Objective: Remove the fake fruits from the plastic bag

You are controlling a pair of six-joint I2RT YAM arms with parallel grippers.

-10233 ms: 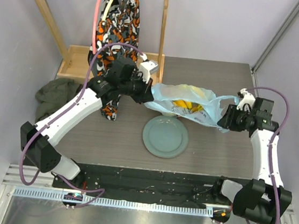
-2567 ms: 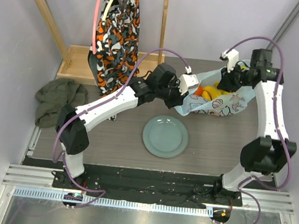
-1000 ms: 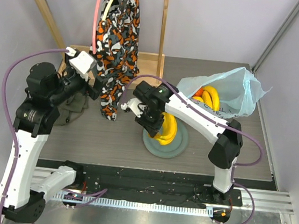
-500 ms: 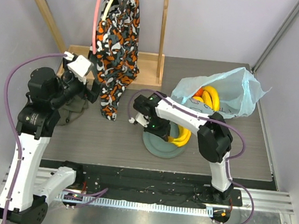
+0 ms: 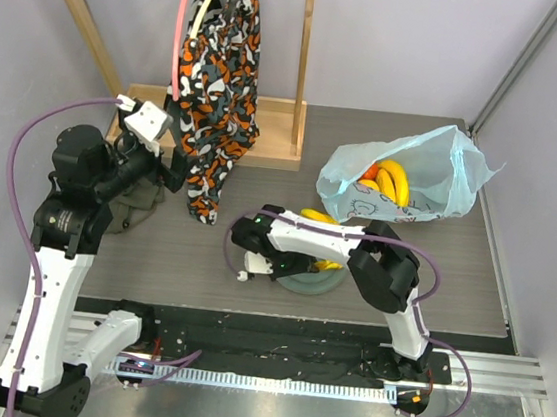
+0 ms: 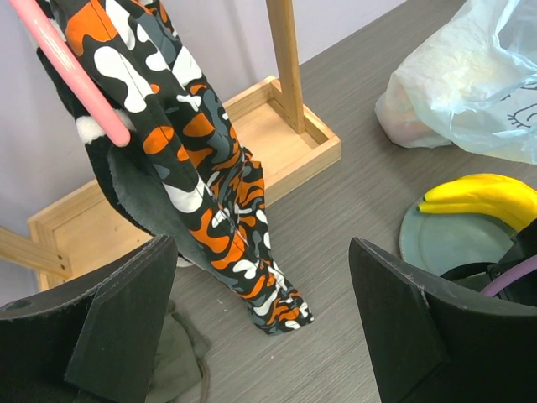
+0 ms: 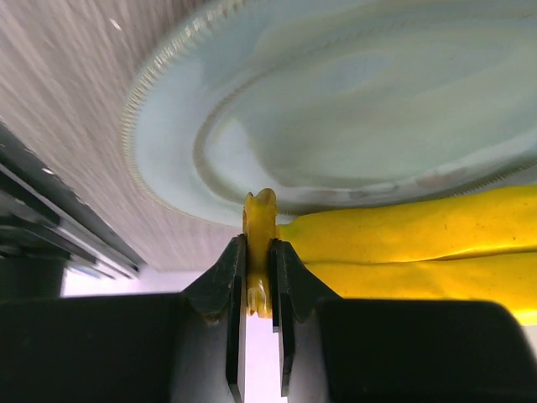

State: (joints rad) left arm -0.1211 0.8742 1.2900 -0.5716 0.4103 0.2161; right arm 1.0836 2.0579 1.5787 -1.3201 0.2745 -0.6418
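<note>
My right gripper (image 7: 260, 281) is shut on the stem of the yellow banana bunch (image 7: 419, 243), which lies low over the pale green plate (image 7: 336, 126). From above, the bunch (image 5: 320, 216) rests across the plate (image 5: 300, 283), with the right gripper (image 5: 297, 264) at its near-left side. The light-blue plastic bag (image 5: 428, 175) lies at the back right, its mouth facing up. A long yellow fruit (image 5: 390, 181) and a red one (image 5: 368, 170) show inside. My left gripper (image 5: 169, 171) hangs open and empty at the far left, well away from the bag (image 6: 478, 75).
An orange, black and white patterned cloth (image 5: 218, 81) hangs on hangers from a wooden rack with a tray base (image 5: 267, 132). A dark green cloth heap (image 5: 133, 202) lies at the left. My right arm stretches leftwards across the table's near middle.
The right gripper has lowered the banana bunch onto the plate and shifted toward the near left. The left arm has risen, moved left and opened its gripper.
</note>
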